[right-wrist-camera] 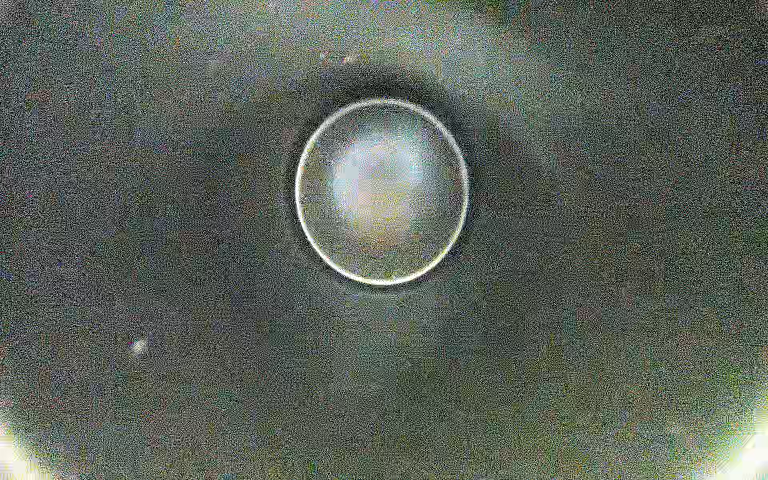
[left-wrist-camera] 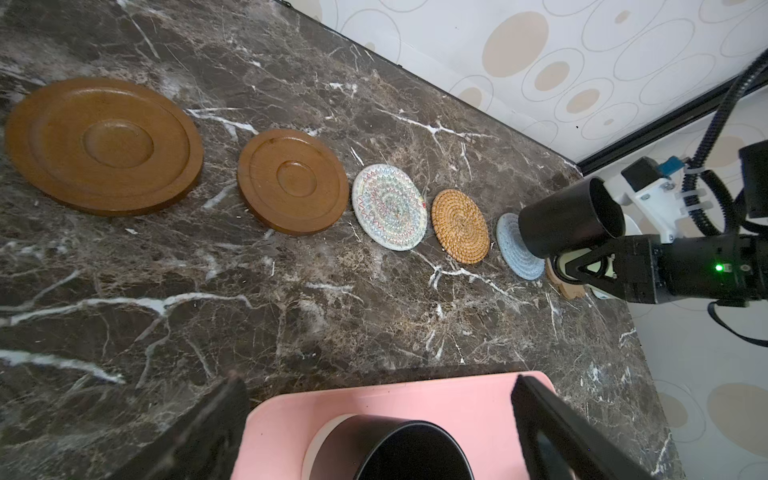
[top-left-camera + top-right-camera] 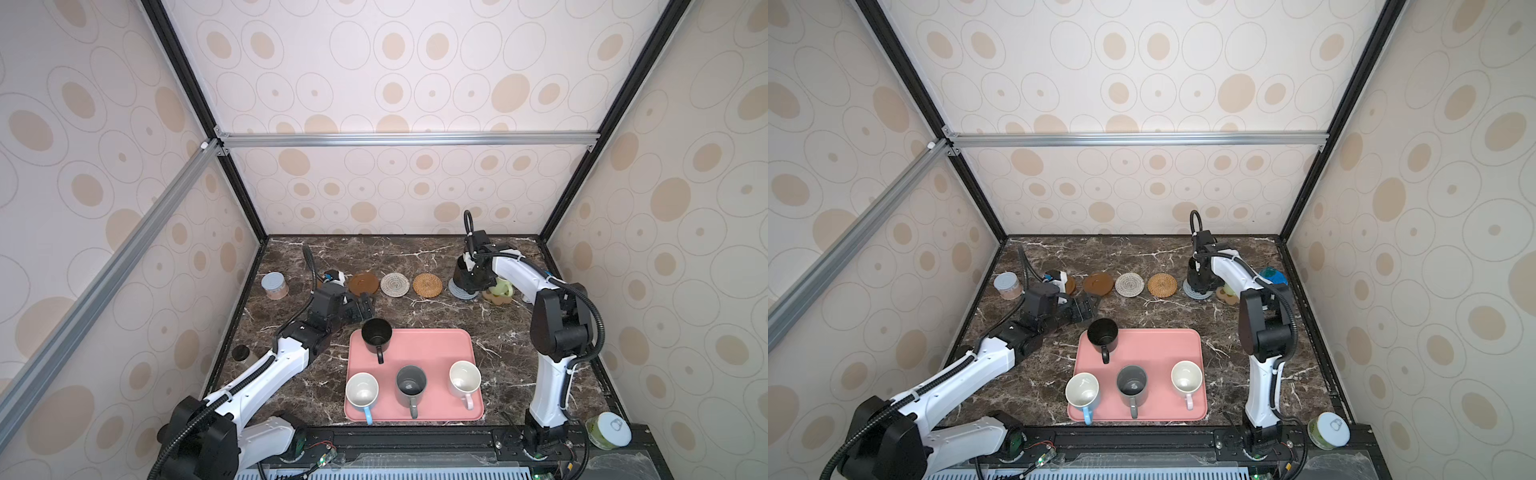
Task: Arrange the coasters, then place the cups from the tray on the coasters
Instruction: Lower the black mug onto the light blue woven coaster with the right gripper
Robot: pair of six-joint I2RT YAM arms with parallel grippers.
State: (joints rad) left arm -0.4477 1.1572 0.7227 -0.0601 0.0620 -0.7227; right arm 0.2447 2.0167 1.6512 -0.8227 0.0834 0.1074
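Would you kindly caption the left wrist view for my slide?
Right gripper holding a black mug at the grey-blue coaster in a row of six.

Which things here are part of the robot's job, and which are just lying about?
Job: coasters, pink tray with four mugs, black mug in right end effector, light green mug.
Lying about: grey-lidded jar, white-lidded jar, dark-lidded jar, blue-lidded container.

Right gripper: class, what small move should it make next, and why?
Probably ease the black mug down and let go. The right gripper is shut on it right at the blue coaster, though whether the mug already rests there is unclear.
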